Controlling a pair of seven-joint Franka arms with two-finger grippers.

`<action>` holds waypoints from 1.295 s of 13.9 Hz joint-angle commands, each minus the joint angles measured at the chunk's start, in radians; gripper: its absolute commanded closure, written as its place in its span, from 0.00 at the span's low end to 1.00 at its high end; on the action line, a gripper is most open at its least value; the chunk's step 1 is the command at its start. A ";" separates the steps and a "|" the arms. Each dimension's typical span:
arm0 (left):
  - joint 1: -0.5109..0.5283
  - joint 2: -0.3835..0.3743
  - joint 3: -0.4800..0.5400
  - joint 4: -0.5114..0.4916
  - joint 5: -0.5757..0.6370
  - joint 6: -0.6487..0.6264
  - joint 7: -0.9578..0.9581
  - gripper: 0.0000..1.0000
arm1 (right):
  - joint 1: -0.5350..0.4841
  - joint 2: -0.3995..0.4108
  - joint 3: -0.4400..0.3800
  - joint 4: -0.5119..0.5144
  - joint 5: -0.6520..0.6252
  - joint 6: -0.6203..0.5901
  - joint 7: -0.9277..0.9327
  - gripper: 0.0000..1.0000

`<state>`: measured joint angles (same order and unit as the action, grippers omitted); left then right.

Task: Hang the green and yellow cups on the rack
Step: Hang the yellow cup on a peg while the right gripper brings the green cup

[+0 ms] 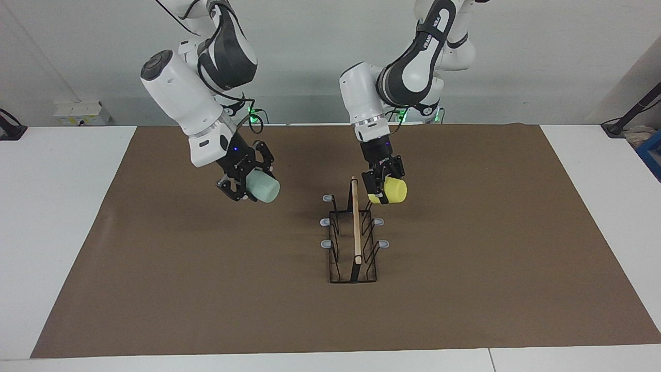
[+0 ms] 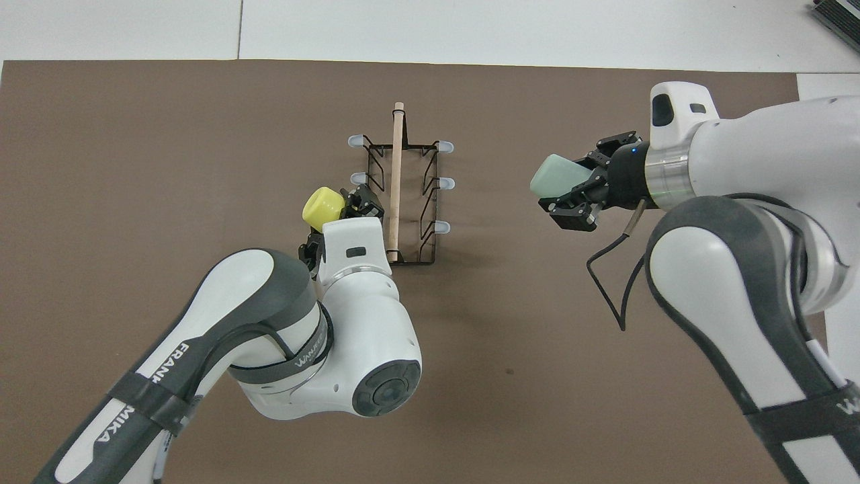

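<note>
We see a brown mat (image 1: 465,289) covering most of the white table (image 1: 57,232), and near its middle stands the rack (image 1: 353,253), our landmark: a narrow black wire frame with a light wooden rod (image 1: 356,219) along its top and grey-tipped prongs sticking out from both long sides. No cup hangs on any prong.

The right arm (image 1: 181,98) reaches in over the mat toward its own end of the table, well apart from the rack. Its right gripper (image 1: 247,182) is up in the air with its fingers closed around the green cup (image 1: 262,188), which lies tilted on its side.

The left arm (image 1: 397,77) comes down close to the rack. The left gripper (image 1: 383,182) hangs just beside the rack's end nearest the robots, on the side facing the left arm's end of the table. Its fingers clamp the yellow cup (image 1: 391,190), also tipped on its side, close to the prongs there. We cannot tell whether the yellow cup touches a prong.
</note>
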<state>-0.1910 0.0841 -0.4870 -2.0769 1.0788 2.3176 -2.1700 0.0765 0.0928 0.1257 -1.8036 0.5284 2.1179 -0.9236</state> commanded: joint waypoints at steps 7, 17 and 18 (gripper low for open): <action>-0.001 -0.003 -0.025 -0.031 0.009 0.066 -0.037 0.00 | -0.141 -0.085 0.006 -0.120 0.499 -0.056 -0.481 1.00; 0.044 -0.009 -0.001 -0.009 0.000 0.107 0.218 0.00 | 0.011 -0.173 0.005 -0.399 1.120 0.094 -0.888 1.00; 0.044 -0.010 0.023 -0.009 -0.011 0.132 0.266 0.00 | 0.041 -0.174 0.006 -0.408 1.143 0.141 -0.915 1.00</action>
<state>-0.1667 0.0894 -0.4893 -2.0822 1.0782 2.3937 -1.9930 0.0678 -0.0503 0.1289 -2.1638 1.6036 2.1862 -1.7822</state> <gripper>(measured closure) 0.000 0.300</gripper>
